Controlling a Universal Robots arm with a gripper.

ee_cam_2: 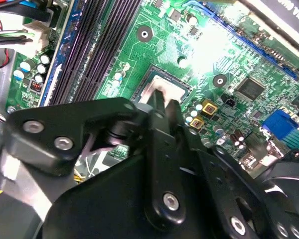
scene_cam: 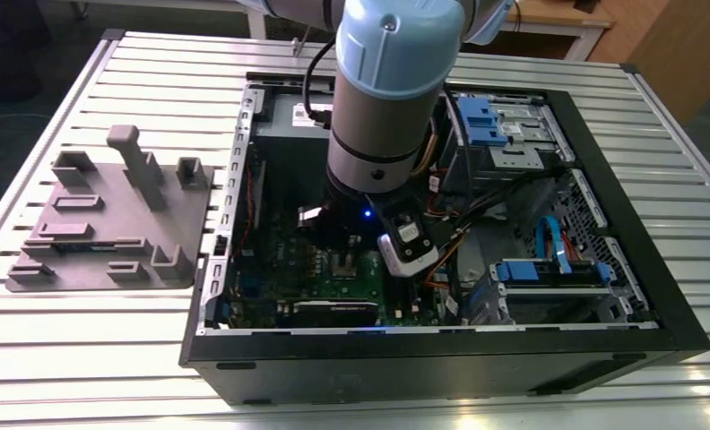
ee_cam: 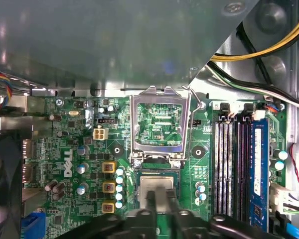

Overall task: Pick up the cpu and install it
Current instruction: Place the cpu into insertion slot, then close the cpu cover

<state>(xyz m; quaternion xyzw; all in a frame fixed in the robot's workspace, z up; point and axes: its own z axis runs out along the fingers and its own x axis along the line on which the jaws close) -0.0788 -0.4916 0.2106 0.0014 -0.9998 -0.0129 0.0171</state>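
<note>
gripper (ee_cam: 161,195) low over cpu (ee_cam: 157,183), looks seated in socket (ee_cam: 157,168) | frame (ee_cam: 157,124) flipped up for access | jaws: cannot tell if pinching | tray (scene_cam: 104,224) at case's (scene_cam: 451,363) 9 o'clock, exterior view

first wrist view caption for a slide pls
Gripper over the cpu on the green motherboard, metal socket frame flipped open.

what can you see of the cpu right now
The cpu is a small flat square chip with a silvery-grey metal top and a thin pale rim. In the first wrist view it lies level inside the dark square socket on the green board, next to the silver metal frame, which is swung open. The claw sits right over it and hides part of its top. Whether they touch cannot be told.
</note>
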